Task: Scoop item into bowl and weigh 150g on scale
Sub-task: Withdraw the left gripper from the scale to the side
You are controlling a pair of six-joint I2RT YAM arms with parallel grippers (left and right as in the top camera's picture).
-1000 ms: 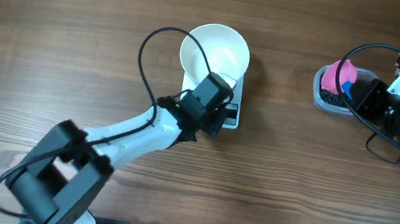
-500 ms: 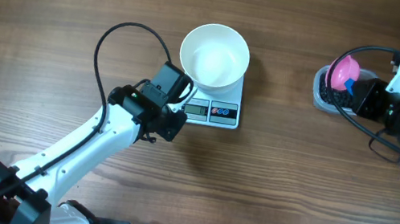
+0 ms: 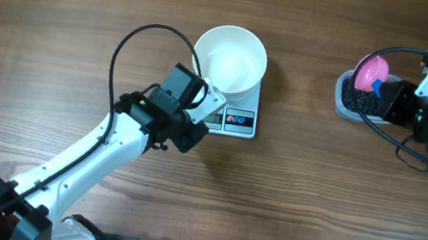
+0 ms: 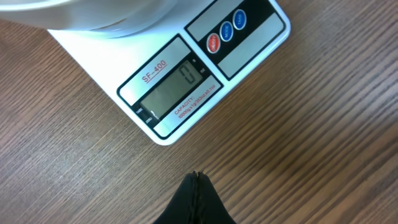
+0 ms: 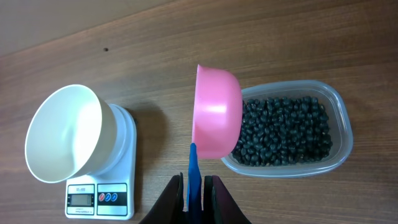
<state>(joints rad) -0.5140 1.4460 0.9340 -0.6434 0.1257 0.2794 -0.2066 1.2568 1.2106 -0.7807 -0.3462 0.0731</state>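
An empty white bowl point(image 3: 229, 59) sits on the scale point(image 3: 240, 122), the closed left tool point(image 4: 196, 185) empty beside its display, while the right tool point(image 5: 194, 186) grips a pink scoop point(image 5: 214, 115) at the edge of a tub point(image 5: 339, 109) of black beans point(image 5: 286, 130).

- Left claw point(image 4: 196, 180), closed, has withdrawn toward the worktop's near-left from above the small white square scale point(image 3: 235, 121); the grey display is now largely uncovered.
- Pink round plastic scoop point(image 3: 371, 72) has shifted slightly up-frame over the clear plastic tub point(image 3: 342, 96), exposing more small black beads point(image 3: 362, 102).

Bright, diffuse lighting throughout. A soft shadow lies on the table point(image 5: 280, 37) beside the scale point(image 5: 124, 143). Wood grain reads sharply in every view.
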